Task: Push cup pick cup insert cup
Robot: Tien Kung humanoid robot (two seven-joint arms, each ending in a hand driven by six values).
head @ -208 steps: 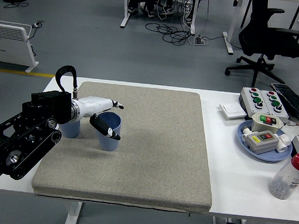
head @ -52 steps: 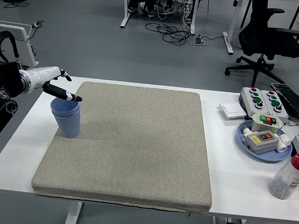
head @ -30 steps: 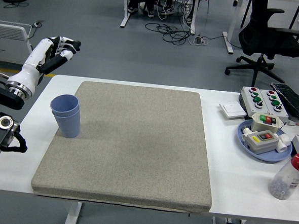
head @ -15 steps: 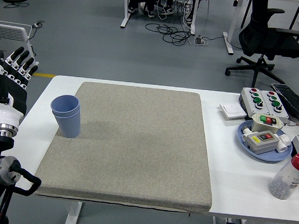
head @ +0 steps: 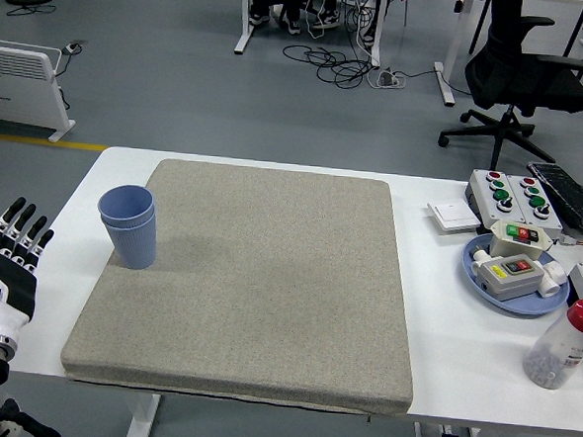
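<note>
A white table (head: pixel 440 376) fills the lower frame, its right end cut off by the picture's edge; a large grey mat (head: pixel 258 286) covers its middle. At the mat's upper-left corner stand 2 blue cups (head: pixel 129 226), 1 nested inside the other, upright; the inner one's rim shows just above the outer one's. At the lower-left corner the left hand (head: pixel 3 265) rises beside the table edge, fingers straight and apart, empty, well clear of the cups; its arm is cut off below.

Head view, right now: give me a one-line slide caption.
Two blue cups nested at the grey mat's left edge; left hand open at the lower-left corner.
</note>
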